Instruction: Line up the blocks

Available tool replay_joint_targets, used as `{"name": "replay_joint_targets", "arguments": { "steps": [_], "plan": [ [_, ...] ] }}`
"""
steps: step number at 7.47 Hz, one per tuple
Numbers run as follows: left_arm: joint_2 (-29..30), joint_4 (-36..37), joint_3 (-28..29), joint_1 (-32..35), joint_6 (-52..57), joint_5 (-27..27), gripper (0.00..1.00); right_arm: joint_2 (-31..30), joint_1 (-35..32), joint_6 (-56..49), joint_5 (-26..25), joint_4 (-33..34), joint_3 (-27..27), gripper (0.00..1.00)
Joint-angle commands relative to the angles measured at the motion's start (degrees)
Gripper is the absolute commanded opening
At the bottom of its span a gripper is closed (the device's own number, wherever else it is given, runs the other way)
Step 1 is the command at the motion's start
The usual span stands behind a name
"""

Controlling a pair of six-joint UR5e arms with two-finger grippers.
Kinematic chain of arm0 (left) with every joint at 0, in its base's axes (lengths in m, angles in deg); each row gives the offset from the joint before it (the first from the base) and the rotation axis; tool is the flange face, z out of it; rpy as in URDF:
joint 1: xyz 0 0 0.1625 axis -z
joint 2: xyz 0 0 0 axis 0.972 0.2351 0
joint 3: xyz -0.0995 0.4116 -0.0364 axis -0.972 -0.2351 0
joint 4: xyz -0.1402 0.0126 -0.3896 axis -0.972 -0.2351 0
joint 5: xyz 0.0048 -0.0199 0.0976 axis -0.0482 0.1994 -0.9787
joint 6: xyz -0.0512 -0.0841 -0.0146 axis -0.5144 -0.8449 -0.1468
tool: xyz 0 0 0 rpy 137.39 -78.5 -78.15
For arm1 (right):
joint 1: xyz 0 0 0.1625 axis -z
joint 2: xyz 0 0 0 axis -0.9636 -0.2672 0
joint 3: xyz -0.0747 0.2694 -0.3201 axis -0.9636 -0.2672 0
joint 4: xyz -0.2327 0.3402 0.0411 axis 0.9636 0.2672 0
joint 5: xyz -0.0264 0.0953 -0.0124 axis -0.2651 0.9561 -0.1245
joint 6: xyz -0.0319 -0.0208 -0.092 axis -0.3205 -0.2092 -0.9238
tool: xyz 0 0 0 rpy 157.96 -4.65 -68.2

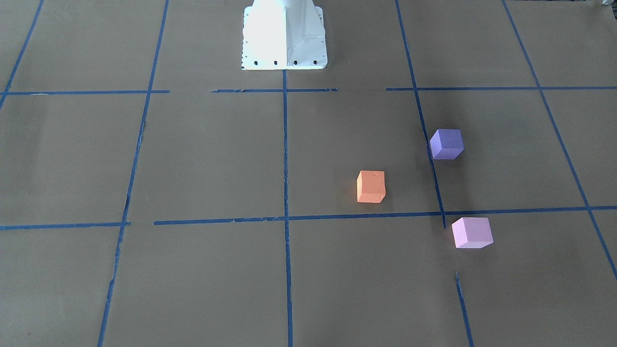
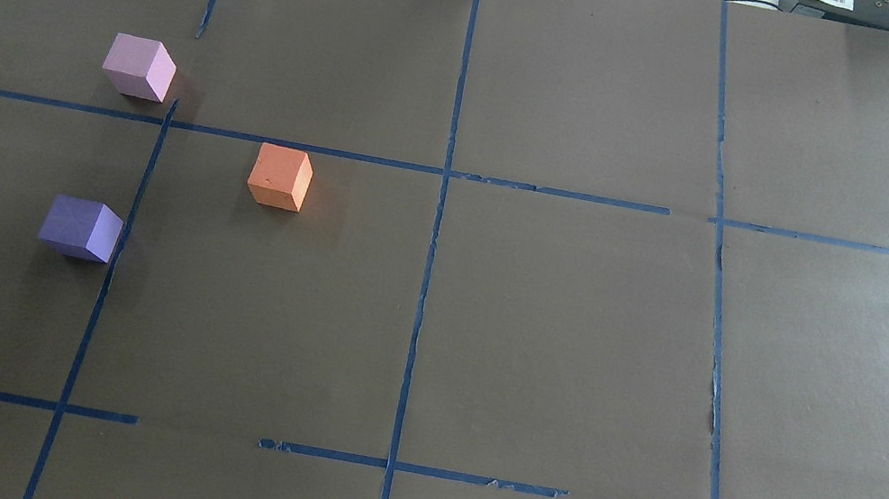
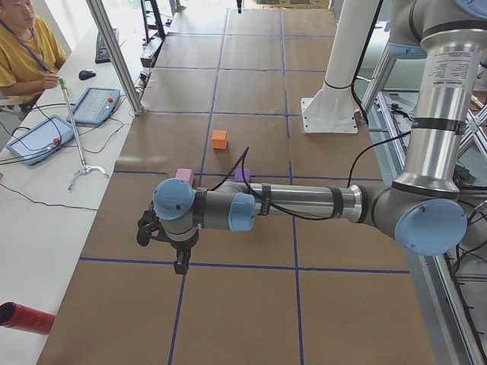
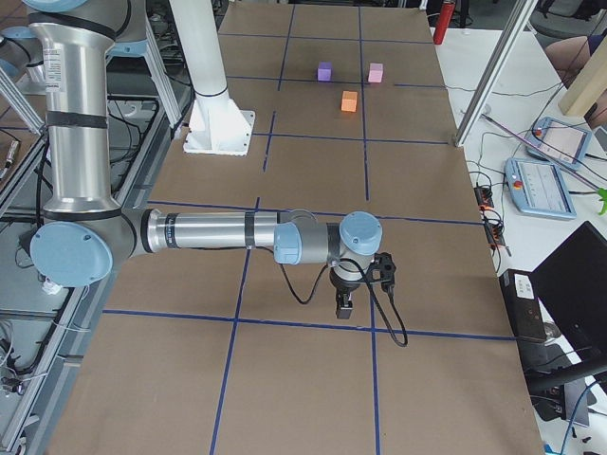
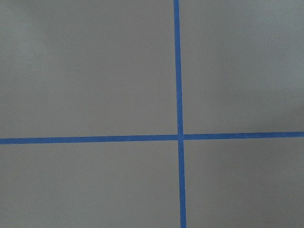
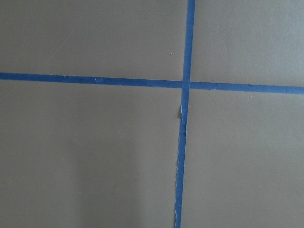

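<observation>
Three cubes stand apart on the brown paper on the robot's left half. The orange block (image 2: 280, 177) (image 1: 371, 187) is nearest the middle. The dark purple block (image 2: 80, 228) (image 1: 447, 144) is nearer the robot, and the pink-lilac block (image 2: 138, 67) (image 1: 472, 233) is farther out. Together they form a triangle, not a row. My left gripper (image 3: 180, 262) hangs over the table's left end, well short of the cubes (image 3: 219, 139). My right gripper (image 4: 344, 308) hangs over the right end, far from them (image 4: 349, 101). I cannot tell whether either is open. Both wrist views show only paper and tape.
The white robot pedestal (image 1: 284, 36) stands at the robot's side of the table. Blue tape lines (image 2: 425, 283) cross the paper. An operator (image 3: 23, 46) sits beside tablets (image 3: 38, 141) at the far edge, and a red cylinder (image 3: 27, 318) lies at the left end.
</observation>
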Motion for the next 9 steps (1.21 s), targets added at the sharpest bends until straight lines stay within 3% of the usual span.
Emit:
{"name": "replay_joint_targets", "arguments": {
  "steps": [1, 3, 5, 7, 9],
  "plan": [
    [-0.2, -0.1, 0.0, 0.0, 0.2, -0.2, 1.00, 0.0, 0.0, 0.0, 0.0, 0.0, 0.0, 1.00],
    [0.7, -0.5, -0.2, -0.3, 0.4, -0.3, 1.00, 0.0, 0.0, 0.0, 0.0, 0.0, 0.0, 1.00],
    [3.9, 0.2, -2.6, -6.8, -1.1, 0.0, 1.00, 0.0, 0.0, 0.0, 0.0, 0.0, 0.0, 1.00],
    [6.7, -0.2, -8.9, -14.5, -16.5, 0.2, 1.00, 0.0, 0.0, 0.0, 0.0, 0.0, 0.0, 1.00],
    [13.8, -0.4, -8.9, -23.5, -27.2, 0.3, 1.00, 0.0, 0.0, 0.0, 0.0, 0.0, 0.0, 1.00]
  ]
}}
